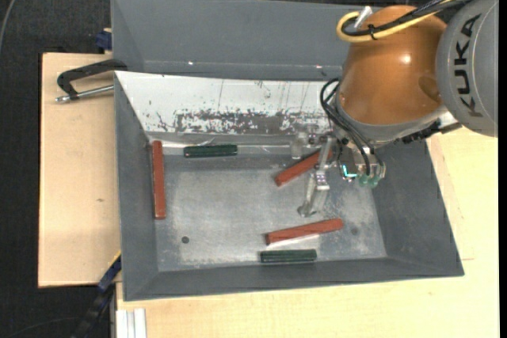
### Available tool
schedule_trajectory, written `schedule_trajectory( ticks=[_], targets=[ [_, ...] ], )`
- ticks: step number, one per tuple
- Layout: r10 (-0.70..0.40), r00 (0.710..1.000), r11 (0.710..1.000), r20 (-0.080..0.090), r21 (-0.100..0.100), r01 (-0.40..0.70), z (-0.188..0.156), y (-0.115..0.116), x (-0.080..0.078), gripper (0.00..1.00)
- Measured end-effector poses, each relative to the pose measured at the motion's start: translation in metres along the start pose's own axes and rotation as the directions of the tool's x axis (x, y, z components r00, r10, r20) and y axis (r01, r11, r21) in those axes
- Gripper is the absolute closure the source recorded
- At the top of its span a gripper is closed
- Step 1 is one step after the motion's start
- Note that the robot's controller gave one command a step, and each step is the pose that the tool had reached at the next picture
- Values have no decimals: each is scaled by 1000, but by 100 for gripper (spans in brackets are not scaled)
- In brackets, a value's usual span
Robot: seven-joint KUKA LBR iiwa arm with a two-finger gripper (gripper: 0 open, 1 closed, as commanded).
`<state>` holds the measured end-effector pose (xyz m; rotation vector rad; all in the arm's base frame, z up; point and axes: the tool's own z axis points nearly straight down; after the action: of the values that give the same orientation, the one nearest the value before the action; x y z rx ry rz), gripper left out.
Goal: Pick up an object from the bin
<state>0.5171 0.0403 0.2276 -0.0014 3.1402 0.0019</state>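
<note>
My gripper (315, 190) hangs low over the right half of the bin, under the arm's orange cover. A short red stick (295, 170) lies tilted just to its left, with its upper right end running in under the gripper. Whether the stick is gripped is hidden. A longer red stick (304, 232) lies a little in front of the gripper on the bin floor. Beyond that one, a dark green stick (288, 256) rests along the front wall.
Another red stick (159, 179) lies lengthwise along the left wall. A second dark green stick (211, 151) lies at the back near the far wall. The arm and its orange cover overhang the bin's right back corner.
</note>
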Motion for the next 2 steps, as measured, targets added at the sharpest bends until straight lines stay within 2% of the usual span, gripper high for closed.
schedule_trajectory(
  ticks=[1, 2],
  targets=[
    [-401, 916, 916, -2, 0, 401, 104, -36, -14, 0],
    [-492, 871, 871, -5, -3, 492, 159, -10, 19, 0]
  ],
)
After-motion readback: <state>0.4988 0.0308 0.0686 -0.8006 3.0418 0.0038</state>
